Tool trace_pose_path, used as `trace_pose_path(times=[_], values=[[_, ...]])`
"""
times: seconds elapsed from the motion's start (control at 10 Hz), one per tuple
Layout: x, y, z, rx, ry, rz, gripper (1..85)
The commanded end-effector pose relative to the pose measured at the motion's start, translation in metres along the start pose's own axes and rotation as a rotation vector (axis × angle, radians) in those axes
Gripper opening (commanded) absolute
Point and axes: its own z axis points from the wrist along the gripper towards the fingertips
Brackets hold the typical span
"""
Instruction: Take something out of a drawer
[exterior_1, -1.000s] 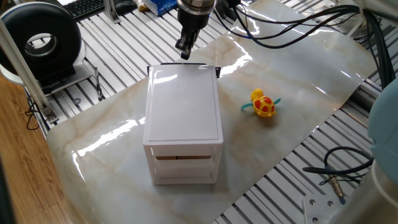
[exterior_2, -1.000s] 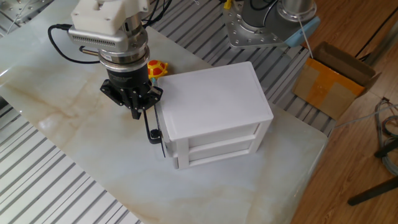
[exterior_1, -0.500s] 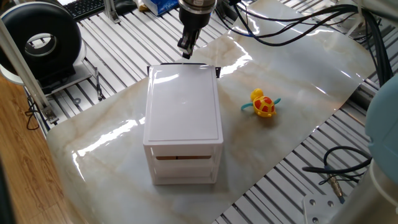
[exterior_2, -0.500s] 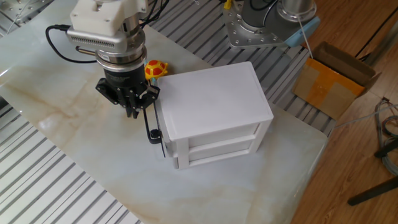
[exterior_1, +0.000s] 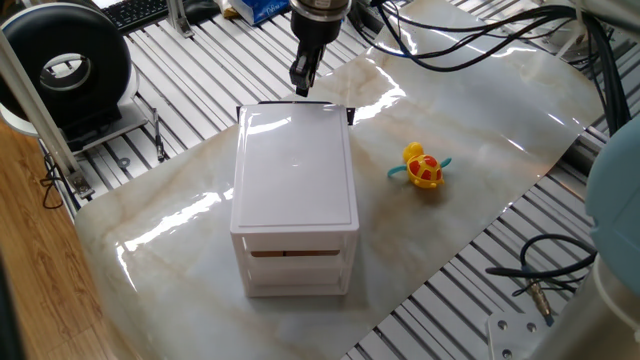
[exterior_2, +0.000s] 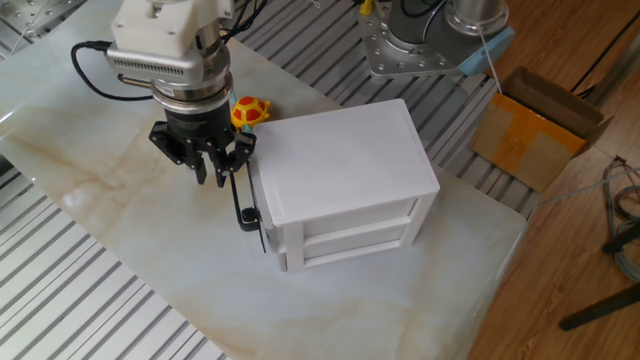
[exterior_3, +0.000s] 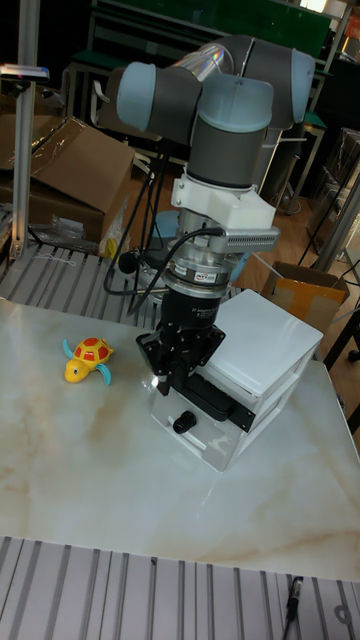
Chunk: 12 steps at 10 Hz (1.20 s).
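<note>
We see a marble-patterned table (exterior_1: 520, 130) carrying a small white two-drawer cabinet (exterior_1: 294, 175), which sits near its middle. All of the cabinet's drawers look pushed in, or very nearly so. The top drawer (exterior_2: 256, 205), marked by black corner pieces and a black bar handle on its front, faces the arm. From the far end of the cabinet, through its translucent back wall, we can make out a pale tan strip (exterior_1: 292, 253), but we cannot tell whether that is the wooden cube. No cube shows clearly in any view, so we cannot say where in the cabinet it lies.

The arm (exterior_3: 215, 95) reaches down over the table at the drawer-front end of the cabinet, its wrist pointing straight downward. The gripper (exterior_2: 212, 170) hangs just in front of the top drawer's face and above its handle, clear of the cabinet in the other fixed view. Its fingers (exterior_2: 199, 165) stand a little apart with nothing between them.

A yellow-and-red toy turtle (exterior_1: 423, 167) with teal limbs lies on the table beside the cabinet, well apart from the gripper.
</note>
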Motion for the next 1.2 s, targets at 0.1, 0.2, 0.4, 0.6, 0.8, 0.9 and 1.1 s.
trace_pose_path(times=[0.1,0.2,0.4,0.6,0.8,0.9,1.1], values=[[0.003,0.02,-0.001,-0.084,0.007,-0.048,43.0],[0.006,0.015,-0.001,-0.065,0.02,-0.047,45.0],[0.015,0.013,-0.003,-0.075,0.04,-0.044,44.7],[0.012,0.022,-0.003,-0.108,0.029,-0.031,44.7],[0.014,0.024,0.001,-0.119,0.044,-0.036,44.7],[0.016,0.022,0.004,-0.12,0.05,-0.045,44.7],[0.015,0.017,0.01,-0.134,0.047,-0.071,44.7]])
